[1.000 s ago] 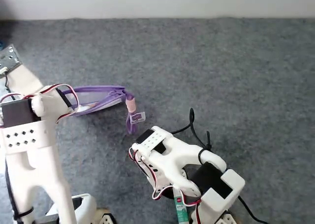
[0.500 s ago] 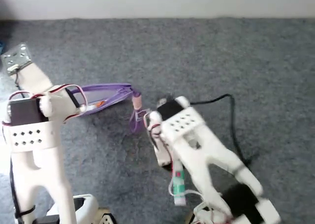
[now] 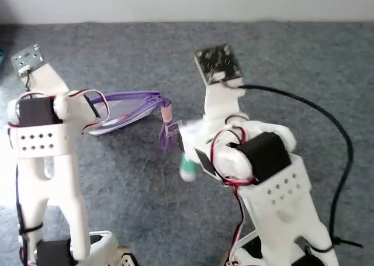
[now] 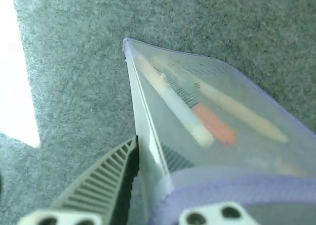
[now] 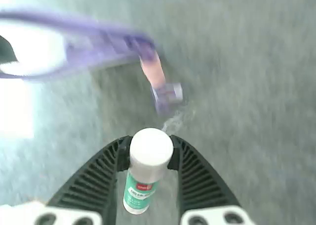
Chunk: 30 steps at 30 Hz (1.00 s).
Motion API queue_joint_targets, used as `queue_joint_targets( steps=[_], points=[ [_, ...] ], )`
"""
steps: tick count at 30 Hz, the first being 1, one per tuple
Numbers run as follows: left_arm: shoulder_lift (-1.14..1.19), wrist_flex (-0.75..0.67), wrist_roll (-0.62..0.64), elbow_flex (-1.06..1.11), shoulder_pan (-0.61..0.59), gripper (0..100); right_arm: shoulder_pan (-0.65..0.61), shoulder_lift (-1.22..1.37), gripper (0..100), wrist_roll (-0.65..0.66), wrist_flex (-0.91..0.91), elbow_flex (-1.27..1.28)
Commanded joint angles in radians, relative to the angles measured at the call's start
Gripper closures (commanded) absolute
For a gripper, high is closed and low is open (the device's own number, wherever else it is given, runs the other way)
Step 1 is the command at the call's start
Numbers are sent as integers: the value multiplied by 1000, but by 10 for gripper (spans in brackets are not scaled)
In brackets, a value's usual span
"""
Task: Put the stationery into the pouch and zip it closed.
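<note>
A translucent pouch with purple trim lies left of centre, its open mouth and pink zipper pull pointing right. My left gripper is shut on the pouch's left end. In the left wrist view the pouch holds a white and orange pen and a beige pencil, and the left gripper pinches its edge. My right gripper is shut on a glue stick, just right of the zipper pull. The right wrist view shows the glue stick between the fingers, facing the pouch.
Grey carpet covers the floor. A black cable loops off the right arm to the right. A white wall runs along the back edge. A small tag hangs from the zipper pull.
The right arm swung from the front edge up toward the pouch's zipper end, carrying the glue stick. The left arm shifted slightly back with the pouch.
</note>
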Motion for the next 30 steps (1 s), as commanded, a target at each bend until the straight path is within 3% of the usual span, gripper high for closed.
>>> queue_joint_targets(
  steps=[1, 9, 13, 27, 30],
  points=[
    [28, 8, 15, -71, 12, 988, -15, -30, 991, 9, -205, -81],
    [28, 8, 15, -74, 12, 988, -136, -7, 991, 11, -647, -48],
    [28, 6, 15, -74, 12, 988, -163, 42, 991, 58, -780, 0],
    [29, 2, 15, -74, 11, 988, -173, 96, 984, 92, -839, 222],
    [29, 2, 15, -74, 11, 988, -202, 94, 887, 89, -831, 256]
  ],
)
